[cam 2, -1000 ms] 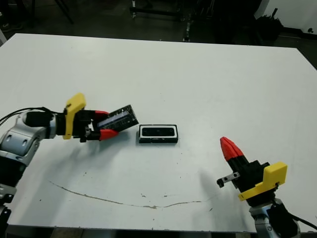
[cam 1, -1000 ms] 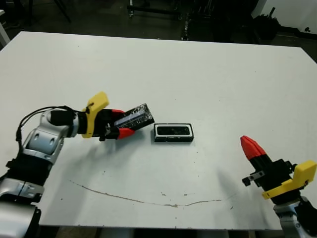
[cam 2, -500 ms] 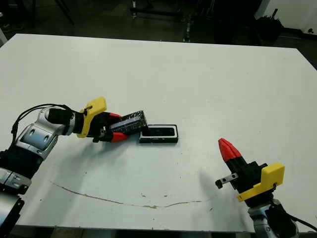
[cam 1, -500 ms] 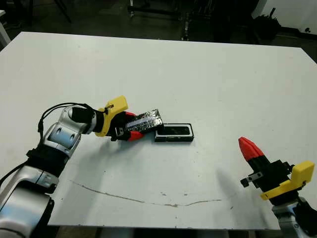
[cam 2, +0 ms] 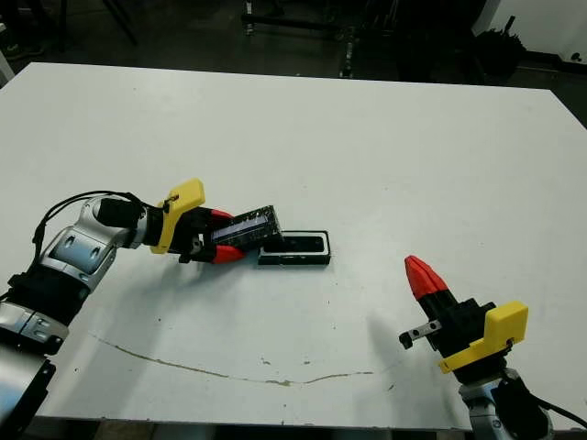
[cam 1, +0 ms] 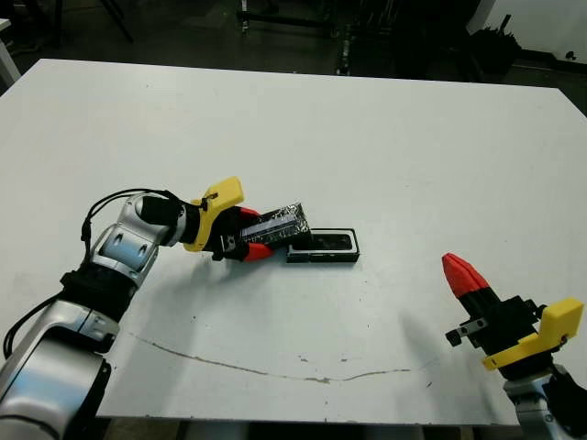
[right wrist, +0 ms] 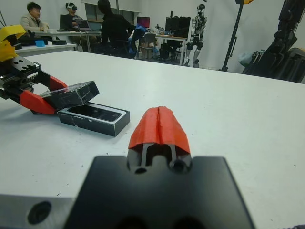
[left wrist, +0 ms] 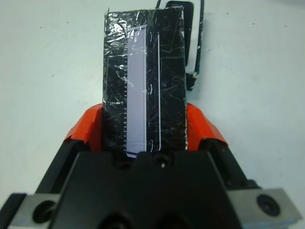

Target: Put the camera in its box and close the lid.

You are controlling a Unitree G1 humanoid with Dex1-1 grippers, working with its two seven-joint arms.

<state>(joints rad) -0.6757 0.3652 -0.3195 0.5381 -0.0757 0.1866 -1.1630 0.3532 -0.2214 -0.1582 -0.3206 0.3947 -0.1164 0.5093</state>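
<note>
Advanced since earlier: lid (cam 1: 275, 226) in left gripper (cam 1: 246, 236), clamped, far edge overlapping box (cam 1: 322, 246) holding camera (cam 1: 326, 241). Right gripper (cam 1: 461, 274) closed, empty.

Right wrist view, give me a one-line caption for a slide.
Shut right gripper faces the left gripper holding the lid tilted over the box containing the camera.

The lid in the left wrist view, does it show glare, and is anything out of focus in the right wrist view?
Left wrist view: the wrapped lid glints with many small crinkled highlights. Right wrist view: the right gripper close to the lens looks soft, and so do the people beyond the table.
</note>
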